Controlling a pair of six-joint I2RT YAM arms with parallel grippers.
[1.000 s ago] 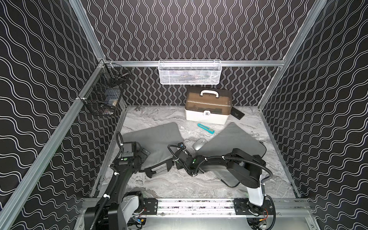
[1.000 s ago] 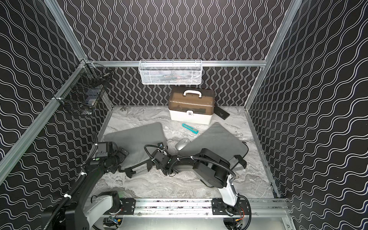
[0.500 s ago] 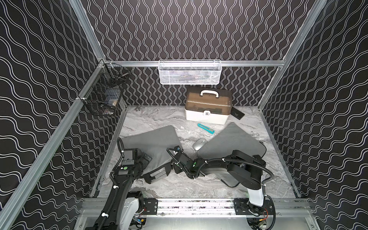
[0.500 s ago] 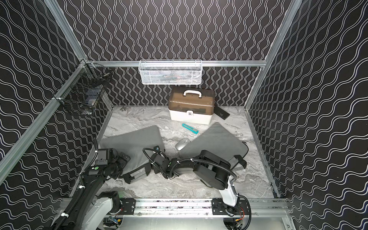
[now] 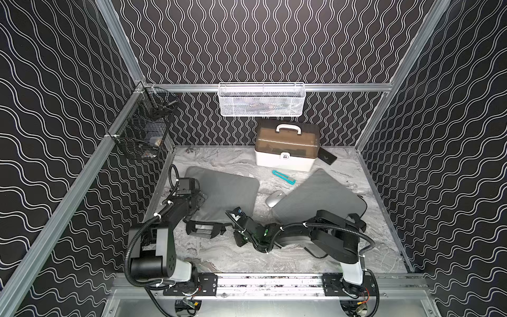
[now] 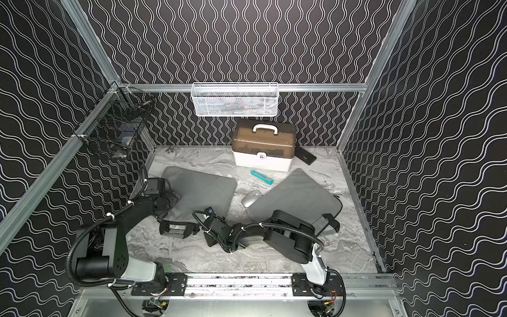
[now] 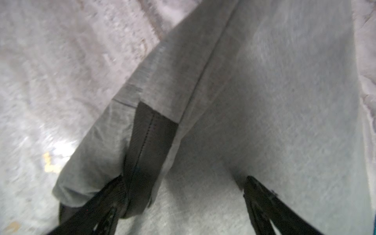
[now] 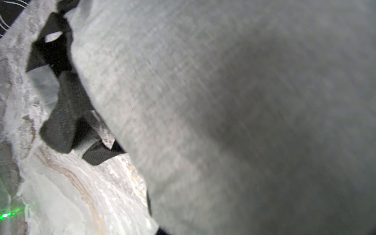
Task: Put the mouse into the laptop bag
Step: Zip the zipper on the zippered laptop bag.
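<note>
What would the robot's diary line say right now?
mouse on table, not bagged | left jaws open over laptop bag | right jaws shut at its near corner

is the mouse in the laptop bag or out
Out: the mouse lies uncovered on the table beside a grey bag.

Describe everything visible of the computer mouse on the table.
The mouse is small, oval and silver-grey, with a smooth, slightly shiny shell, apparently plastic. It lies flat on the marbled table, close against the edge of one grey bag, with the other grey bag across a gap. Whether it touches the bag is unclear. Nothing holds it.
</note>
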